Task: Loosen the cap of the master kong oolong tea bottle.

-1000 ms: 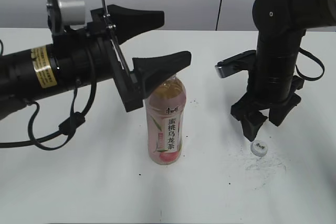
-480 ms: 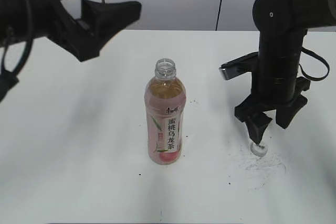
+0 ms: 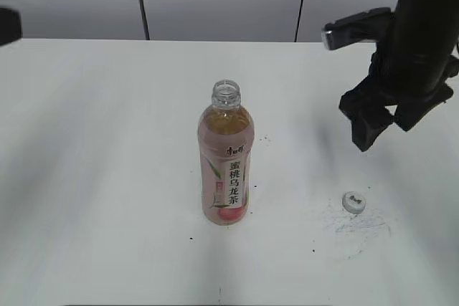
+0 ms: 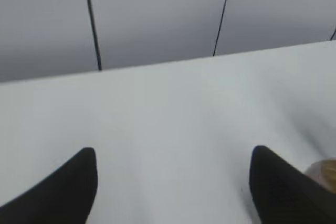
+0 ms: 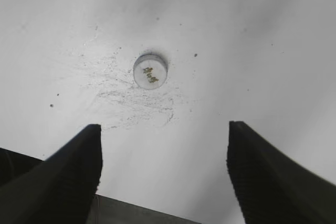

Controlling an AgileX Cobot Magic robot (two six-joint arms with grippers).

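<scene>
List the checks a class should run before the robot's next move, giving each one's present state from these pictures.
1. Cap off the bottle: ok, it lies alone on the table.
2. Bottle upright with open neck: ok.
3. Right hand empty and open above the cap: ok.
4. Left hand open, holding nothing: ok.
5. Left hand clear of the bottle: ok, only an amber edge shows at the left wrist view's right border.
6. Tea spilled: cannot tell; only scuff marks show around the cap.
</scene>
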